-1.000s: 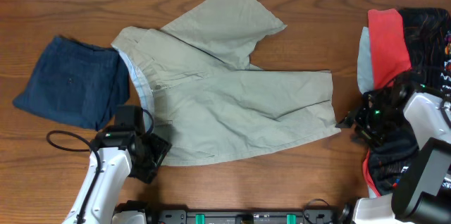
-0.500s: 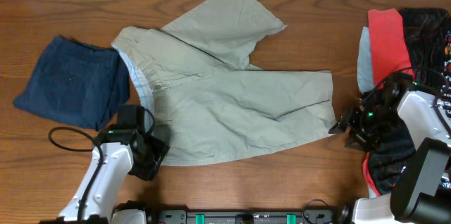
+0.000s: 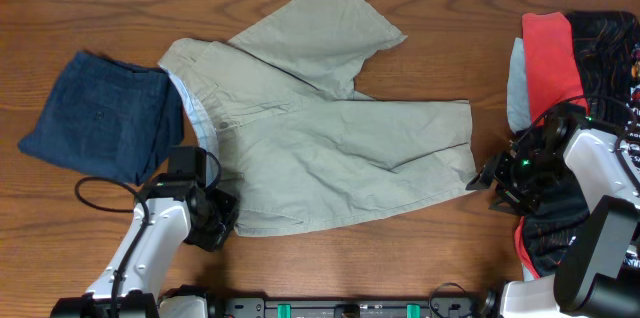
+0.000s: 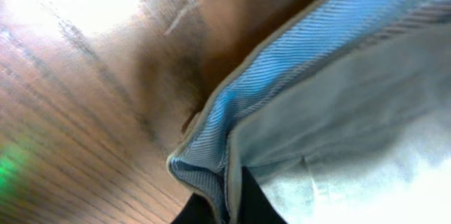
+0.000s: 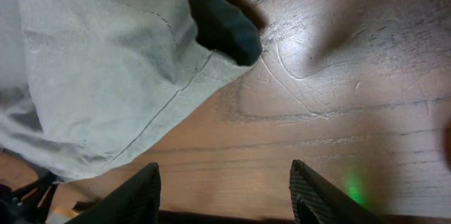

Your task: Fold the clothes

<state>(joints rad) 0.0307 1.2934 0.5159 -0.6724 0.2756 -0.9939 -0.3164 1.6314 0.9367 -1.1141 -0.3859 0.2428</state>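
The clothes are khaki grey-green shorts (image 3: 320,128) spread flat across the middle of the table, one leg pointing to the back, the other to the right. My left gripper (image 3: 222,220) sits at their front-left waistband corner and is shut on it; the left wrist view shows the pale blue lining (image 4: 282,76) and khaki cloth (image 4: 366,125) pinched between the dark fingers (image 4: 257,206). My right gripper (image 3: 487,177) stands open just right of the right leg's hem corner (image 5: 211,48), with bare wood between its fingers (image 5: 134,199).
A folded dark blue denim garment (image 3: 100,116) lies at the left. A pile of red (image 3: 550,58), light blue (image 3: 516,83) and black printed (image 3: 610,48) garments fills the right edge. The wooden table (image 3: 400,258) shows along the front.
My left gripper has closed on the waistband corner and lowered slightly. My right gripper edged left toward the leg hem and stayed open.
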